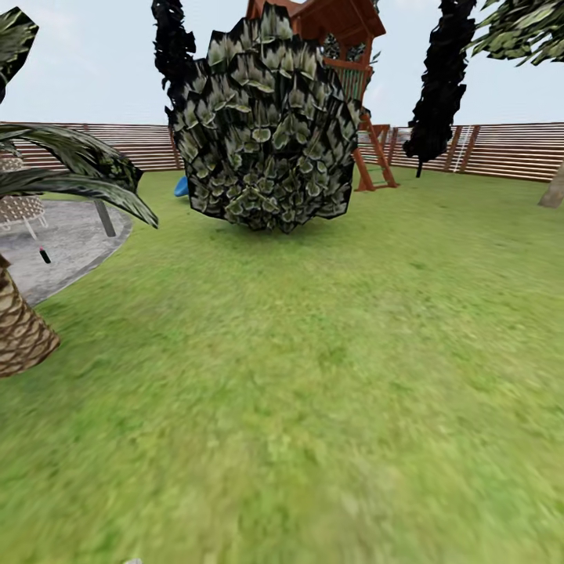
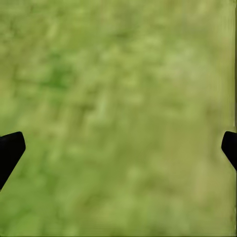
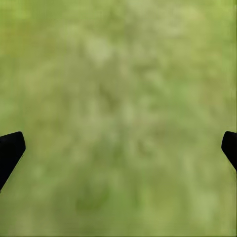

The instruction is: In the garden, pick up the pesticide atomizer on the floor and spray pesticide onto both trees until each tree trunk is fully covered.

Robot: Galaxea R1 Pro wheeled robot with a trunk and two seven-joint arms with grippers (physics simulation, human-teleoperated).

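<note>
Green lawn (image 1: pixel 329 407) of the garden is spread to a brown slatted fence (image 1: pixel 509 149). A large round leafy bush (image 1: pixel 265 125) is seen ahead, with a grey paved patio (image 1: pixel 66 239) to its left. On the patio a small dark object (image 1: pixel 45 254), too small to identify, is seen. The left hand (image 2: pixel 118 148) and right hand (image 3: pixel 118 148) are held wide open over grass, gripping nothing.

Garden lawn (image 1: pixel 313 392): wide green grass, bounded at the back by a brown horizontal-slat fence (image 1: pixel 509 149). Round grey paved patio (image 1: pixel 70 243) at the left edge; a small dark object with a red tip (image 1: pixel 45 254) lies on it, too small to identify. One pale grey-brown trunk base (image 1: pixel 554 189) leans at the far right, beside the fence.
</note>
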